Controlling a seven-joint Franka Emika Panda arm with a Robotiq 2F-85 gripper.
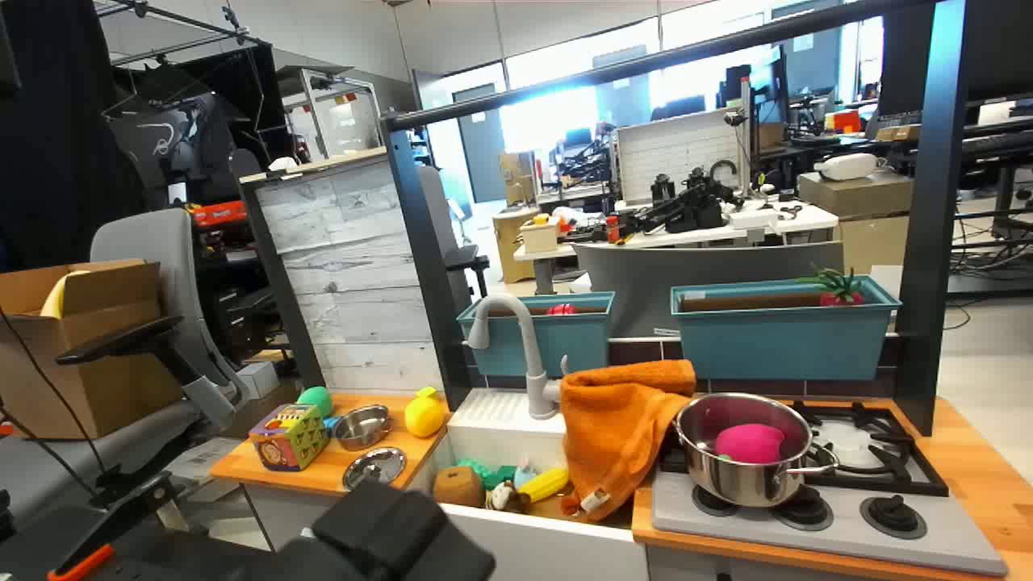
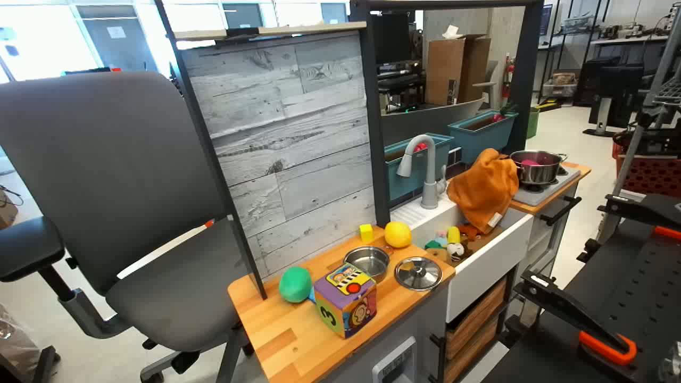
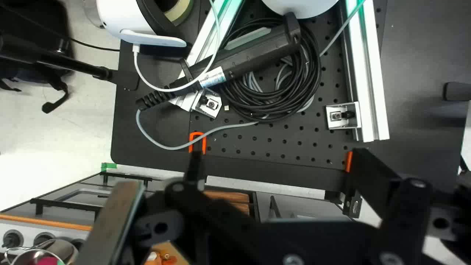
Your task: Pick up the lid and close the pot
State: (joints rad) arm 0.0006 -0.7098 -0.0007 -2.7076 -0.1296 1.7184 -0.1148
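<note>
- In an exterior view, the pot [image 1: 726,484] stands uncovered on the stove [image 1: 847,532], something pink [image 1: 750,444] inside
- In an exterior view, there's the lid [image 2: 411,275], on the desk [image 2: 298,340] beside an open pan [image 2: 376,273]
- In the wrist view, jaws wide apart, pinching nothing; I'd call lifting and covering both undone

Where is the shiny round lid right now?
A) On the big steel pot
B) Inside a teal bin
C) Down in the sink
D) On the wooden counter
D: in both exterior views the lid lies on the wooden counter, beside the small steel pan, while the pot stands uncovered.
</note>
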